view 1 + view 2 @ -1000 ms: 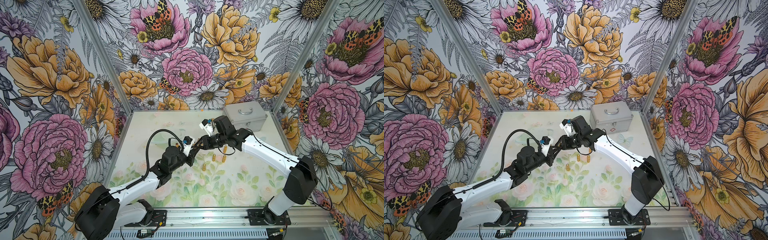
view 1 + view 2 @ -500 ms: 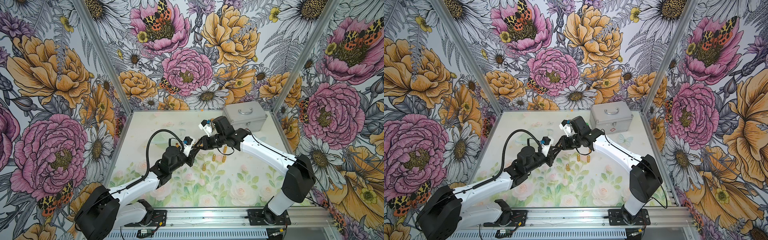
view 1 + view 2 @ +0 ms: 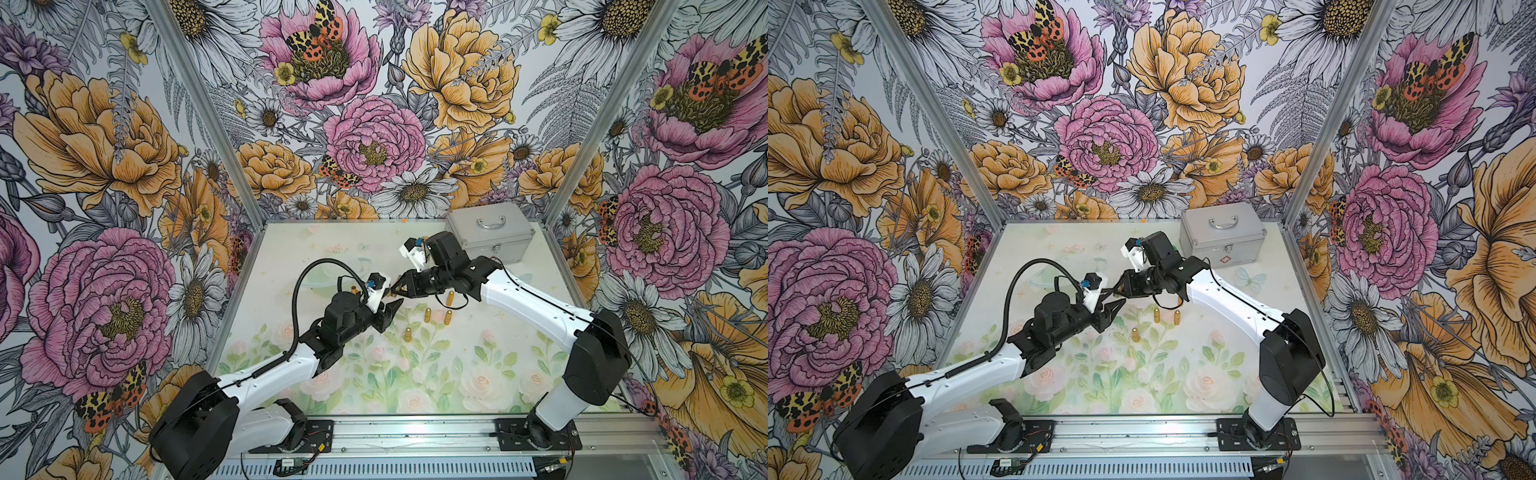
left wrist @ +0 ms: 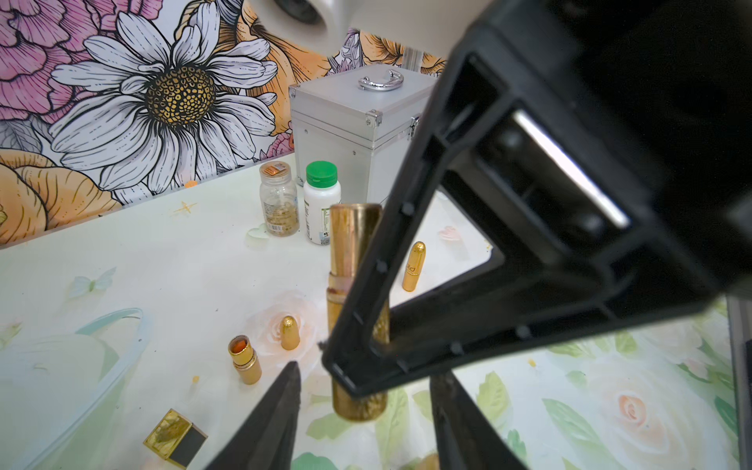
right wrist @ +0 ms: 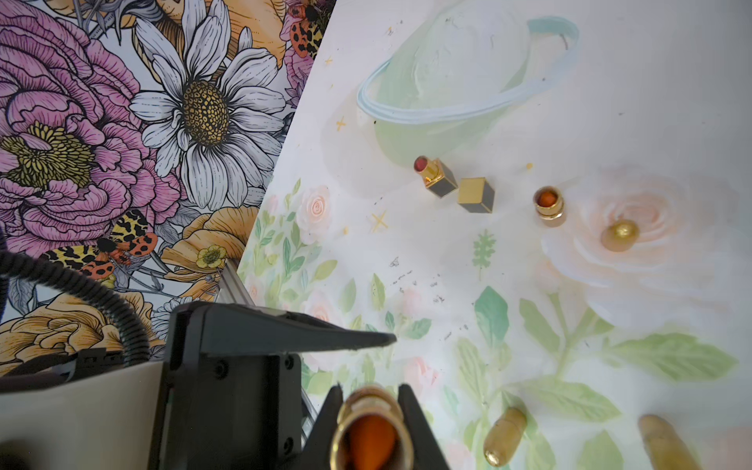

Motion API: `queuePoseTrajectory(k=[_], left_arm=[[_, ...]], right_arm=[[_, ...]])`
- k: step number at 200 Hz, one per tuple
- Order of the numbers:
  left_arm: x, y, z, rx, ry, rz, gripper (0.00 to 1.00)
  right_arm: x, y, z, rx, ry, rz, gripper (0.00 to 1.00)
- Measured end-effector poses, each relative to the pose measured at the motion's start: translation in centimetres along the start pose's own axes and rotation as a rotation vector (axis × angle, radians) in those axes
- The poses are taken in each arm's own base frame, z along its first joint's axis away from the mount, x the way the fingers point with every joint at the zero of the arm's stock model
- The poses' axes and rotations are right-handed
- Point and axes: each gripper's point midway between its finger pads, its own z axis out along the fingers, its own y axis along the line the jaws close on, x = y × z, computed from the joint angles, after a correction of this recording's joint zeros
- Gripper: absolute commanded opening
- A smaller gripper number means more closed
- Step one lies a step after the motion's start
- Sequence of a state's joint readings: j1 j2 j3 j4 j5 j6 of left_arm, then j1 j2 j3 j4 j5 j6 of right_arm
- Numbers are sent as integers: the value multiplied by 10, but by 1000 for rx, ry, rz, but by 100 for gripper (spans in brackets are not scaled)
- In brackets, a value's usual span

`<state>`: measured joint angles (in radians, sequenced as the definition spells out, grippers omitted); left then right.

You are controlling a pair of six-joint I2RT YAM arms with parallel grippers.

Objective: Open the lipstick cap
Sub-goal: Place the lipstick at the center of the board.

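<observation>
Lipstick (image 5: pixel 368 441), gold tube showing orange stick, pinched in right claw (image 5: pixel 370 391); left claw (image 4: pixel 364 371) gapes empty.

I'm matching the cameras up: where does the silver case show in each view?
Both top views: silver case at the far right corner of the mat.
Left wrist: silver case behind the green-capped bottle.
Right wrist: not in view.
Shared landmark: the ringed planet printed on the mat.
</observation>
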<state>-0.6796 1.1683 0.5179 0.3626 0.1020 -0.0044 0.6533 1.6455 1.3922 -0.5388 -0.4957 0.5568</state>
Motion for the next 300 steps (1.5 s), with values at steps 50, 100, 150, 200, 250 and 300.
queuePoseTrajectory(k=[50, 100, 150, 200, 250, 300], left_arm=[[9, 10, -1, -54, 35, -21, 97], [23, 24, -4, -127, 86, -112, 99], [32, 33, -2, -174, 116, -190, 99], [34, 39, 5, -199, 136, -241, 99], [32, 41, 9, -206, 137, -250, 98], [33, 45, 9, -217, 139, -256, 99]], right_arm=[[-27, -46, -12, 220, -125, -8, 21], [-35, -96, -2, 474, -162, -66, 21], [-24, -134, 37, 603, -119, -114, 21], [-18, -167, 63, 680, -100, -123, 21], [-8, -189, 82, 718, -70, -123, 21], [-9, -196, 89, 726, -75, -122, 21]])
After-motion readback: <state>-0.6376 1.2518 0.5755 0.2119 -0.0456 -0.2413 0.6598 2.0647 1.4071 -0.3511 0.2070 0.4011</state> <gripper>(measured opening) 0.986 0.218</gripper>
